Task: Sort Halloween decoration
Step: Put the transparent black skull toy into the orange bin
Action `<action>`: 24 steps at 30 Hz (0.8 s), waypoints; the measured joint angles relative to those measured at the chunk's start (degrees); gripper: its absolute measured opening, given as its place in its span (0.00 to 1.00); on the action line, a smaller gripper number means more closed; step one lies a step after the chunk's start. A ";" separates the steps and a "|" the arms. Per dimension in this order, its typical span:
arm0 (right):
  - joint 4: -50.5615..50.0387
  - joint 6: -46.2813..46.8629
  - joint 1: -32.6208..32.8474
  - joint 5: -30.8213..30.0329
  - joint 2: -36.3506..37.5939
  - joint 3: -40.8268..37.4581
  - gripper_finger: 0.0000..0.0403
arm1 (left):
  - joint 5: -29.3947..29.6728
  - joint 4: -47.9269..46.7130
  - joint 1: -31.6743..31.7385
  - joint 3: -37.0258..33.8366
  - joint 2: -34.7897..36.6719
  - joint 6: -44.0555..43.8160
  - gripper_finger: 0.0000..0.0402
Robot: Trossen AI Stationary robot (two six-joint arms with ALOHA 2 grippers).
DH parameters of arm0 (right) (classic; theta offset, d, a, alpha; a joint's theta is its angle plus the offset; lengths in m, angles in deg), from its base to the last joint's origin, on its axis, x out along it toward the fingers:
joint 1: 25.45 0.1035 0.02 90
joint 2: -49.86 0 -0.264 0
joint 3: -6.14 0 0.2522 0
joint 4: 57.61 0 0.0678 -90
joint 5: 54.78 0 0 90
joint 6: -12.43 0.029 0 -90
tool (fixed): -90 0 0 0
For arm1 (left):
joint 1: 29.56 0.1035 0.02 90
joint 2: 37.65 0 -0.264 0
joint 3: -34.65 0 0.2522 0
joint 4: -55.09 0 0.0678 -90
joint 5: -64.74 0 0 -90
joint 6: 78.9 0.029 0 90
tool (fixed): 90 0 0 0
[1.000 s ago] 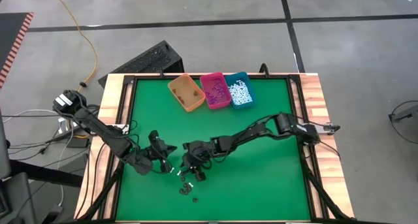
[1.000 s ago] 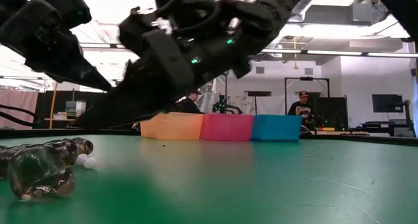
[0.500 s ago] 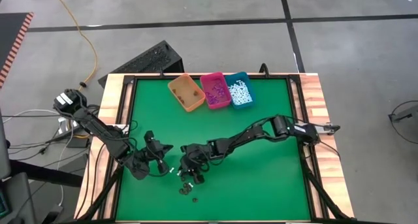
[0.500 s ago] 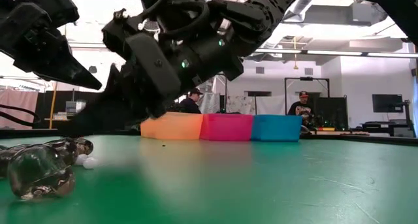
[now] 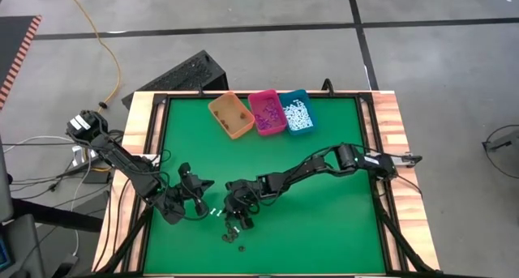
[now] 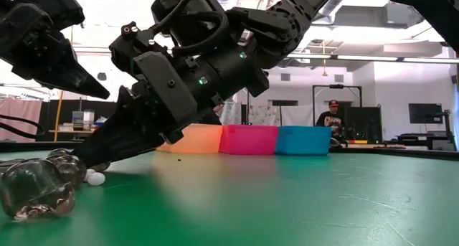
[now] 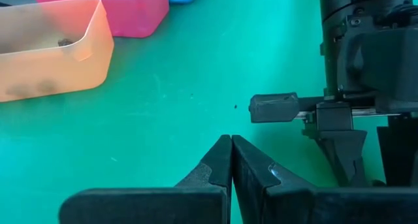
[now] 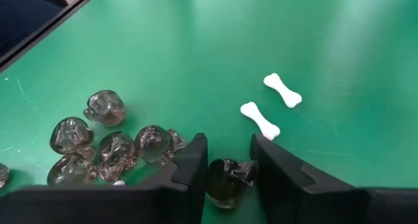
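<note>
The decoration lies as tiny pieces near the table's near edge. A cluster of dark translucent skulls (image 8: 111,145) sits there with two white bones (image 8: 260,119) beside it. In the high view, white bits (image 5: 212,213) and dark bits (image 5: 232,239) show. My right gripper (image 8: 228,168) points down at the cluster's edge, with one dark skull (image 8: 228,181) between its fingers. It also shows in the high view (image 5: 238,217) and the low view (image 6: 92,166). My left gripper (image 7: 230,144) is shut and hovers to the table's left of the pieces (image 5: 199,198), touching nothing. My right gripper has one dark skull (image 8: 225,185) pinched between its two fingers (image 8: 189,168), and the skull fills the gap. The fingers come slanting down from the table's right. The skull rests on the green table, next to the other skulls.
Three bins stand side by side at the far edge: orange (image 5: 231,114), pink (image 5: 267,112) holding purple bits, and teal (image 5: 297,112) holding white bits. A large skull (image 6: 36,192) and a white piece (image 6: 93,178) lie close to the low camera. People stand in the room behind.
My right gripper has come down and toward the table's left until its fingertips reached the table at the skull cluster. My left gripper has drawn back a little toward the table's left and near edge, still shut.
</note>
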 joint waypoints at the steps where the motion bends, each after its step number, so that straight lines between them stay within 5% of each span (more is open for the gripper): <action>1: -0.17 0.02 0.02 -0.21 -0.03 0.00 0.34 | 0.00 0.00 0.00 0.00 0.00 0.00 0.00; 6: -0.72 0.19 0.01 -0.73 0.00 0.05 0.25 | 0.00 -0.04 0.00 0.00 0.00 0.03 0.00; 24: -2.25 -1.83 -8.38 -1.29 6.68 -0.26 0.24 | 0.38 -0.21 -0.01 0.00 0.42 0.70 0.00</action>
